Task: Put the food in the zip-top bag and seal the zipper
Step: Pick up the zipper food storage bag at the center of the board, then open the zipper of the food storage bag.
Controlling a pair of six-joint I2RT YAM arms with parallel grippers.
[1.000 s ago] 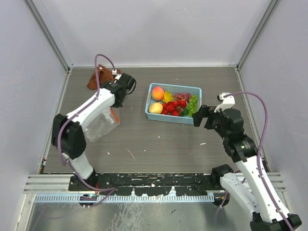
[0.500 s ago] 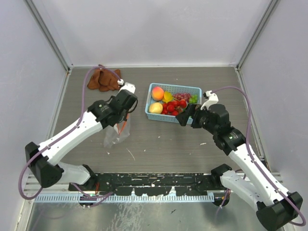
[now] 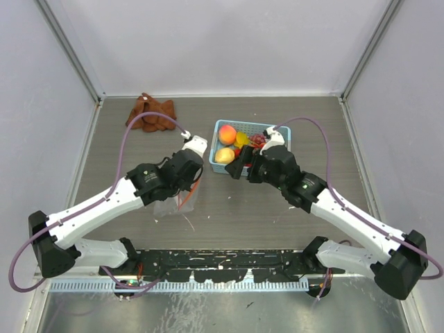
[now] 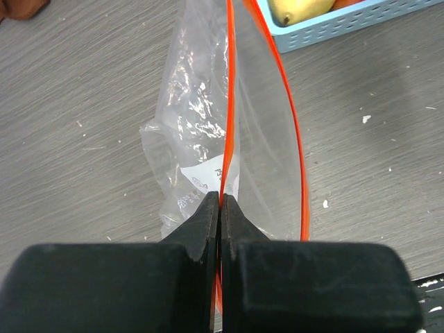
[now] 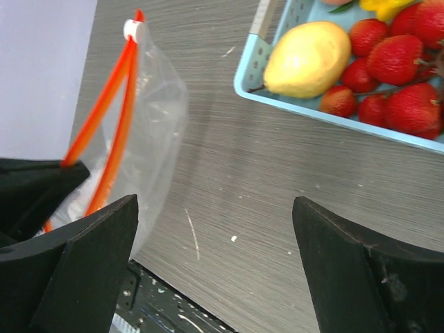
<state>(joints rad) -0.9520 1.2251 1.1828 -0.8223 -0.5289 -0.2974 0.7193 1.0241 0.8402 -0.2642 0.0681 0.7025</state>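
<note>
My left gripper [image 3: 191, 182] is shut on one lip of the zip-top bag [image 3: 176, 202], holding it up with its mouth open. In the left wrist view the jaws [image 4: 221, 198] pinch the orange-red zipper [image 4: 229, 104], and the other lip [image 4: 296, 139] bows away. The bag [image 4: 198, 132] looks empty. My right gripper [image 3: 241, 170] is open and empty, over the basket's near wall, right of its near-left corner. In the right wrist view [image 5: 215, 239] the bag [image 5: 149, 118] and its white slider [image 5: 132, 29] are at left. The food stays in the basket: peach [image 3: 227, 133], yellow fruit [image 5: 309, 59], strawberries [image 5: 395, 59].
The light-blue basket [image 3: 279, 130] stands partly under the right gripper; its near wall shows in the right wrist view [image 5: 253, 66]. A brown cloth [image 3: 151, 113] lies at the back left. The black rail [image 3: 222, 260] runs along the near edge.
The left gripper has carried the bag from the back left toward the front middle. The right gripper has swung left along the basket's front, toward the bag, still open.
</note>
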